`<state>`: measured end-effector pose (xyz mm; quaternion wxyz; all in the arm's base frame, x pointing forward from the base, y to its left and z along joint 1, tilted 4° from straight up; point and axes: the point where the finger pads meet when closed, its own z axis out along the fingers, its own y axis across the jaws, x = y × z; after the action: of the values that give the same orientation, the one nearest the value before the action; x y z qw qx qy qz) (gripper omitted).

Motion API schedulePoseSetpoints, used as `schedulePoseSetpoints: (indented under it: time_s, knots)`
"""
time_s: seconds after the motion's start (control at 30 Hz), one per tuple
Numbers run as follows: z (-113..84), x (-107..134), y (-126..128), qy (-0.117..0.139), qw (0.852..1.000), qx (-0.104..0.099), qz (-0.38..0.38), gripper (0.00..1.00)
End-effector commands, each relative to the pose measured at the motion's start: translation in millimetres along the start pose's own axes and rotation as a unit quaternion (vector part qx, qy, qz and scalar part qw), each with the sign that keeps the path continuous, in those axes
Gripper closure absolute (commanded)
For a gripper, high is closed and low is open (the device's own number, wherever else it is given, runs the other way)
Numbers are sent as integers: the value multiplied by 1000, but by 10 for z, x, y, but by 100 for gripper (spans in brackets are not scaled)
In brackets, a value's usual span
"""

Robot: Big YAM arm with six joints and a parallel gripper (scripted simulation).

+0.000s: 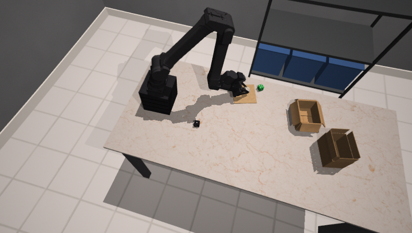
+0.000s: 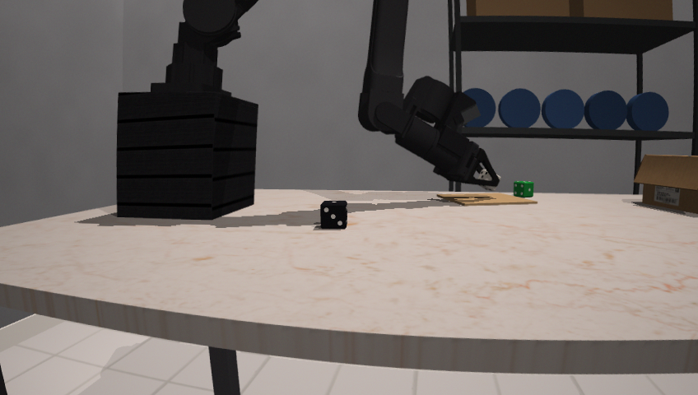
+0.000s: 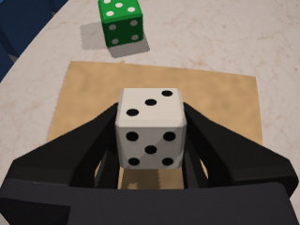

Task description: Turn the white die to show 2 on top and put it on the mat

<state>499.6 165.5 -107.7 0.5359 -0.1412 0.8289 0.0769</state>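
From the top: gripper [image 1: 244,90] low over the far part of the tan mat [image 1: 248,96], pinching the white die [image 1: 246,88], presumably so the die can be set down inside the mat's edges; green die [image 1: 260,87] just beyond the mat's far corner, black die [image 1: 196,124] well apart on the marble table [image 1: 231,150], both left alone as the task demands; two open cardboard boxes [image 1: 306,114] far to the right; pips on the held die too small to read here. From the exterior: gripper [image 2: 486,177] angled down and forward, white die [image 2: 483,174] clamped between the tips, apparently a little above the mat [image 2: 490,198], not yet resting; black die [image 2: 333,214] showing three on its near side; green die [image 2: 523,188] behind the mat; mat contact hard to judge from this low angle. From the wrist: white die [image 3: 150,129] squeezed at both sides by the dark fingers, three on the upward-tilted face, five toward the camera, no face with two in sight; underside hidden; green die [image 3: 122,19] off the mat [image 3: 219,97], on the marble.
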Motion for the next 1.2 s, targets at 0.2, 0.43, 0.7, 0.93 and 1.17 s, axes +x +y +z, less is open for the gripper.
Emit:
schedulePoseSetpoints:
  time_s: [0.2,0.43,0.7,0.93,1.17]
  knots:
    - [50,-13,-74,-10,1000,5,-1,74]
    - [50,-13,-74,-10,1000,5,-1,74]
    - [52,-14,-74,-11,1000,5,-1,74]
    - [68,19,-74,-11,1000,5,-1,74]
    - [83,53,-74,-11,1000,5,-1,74]
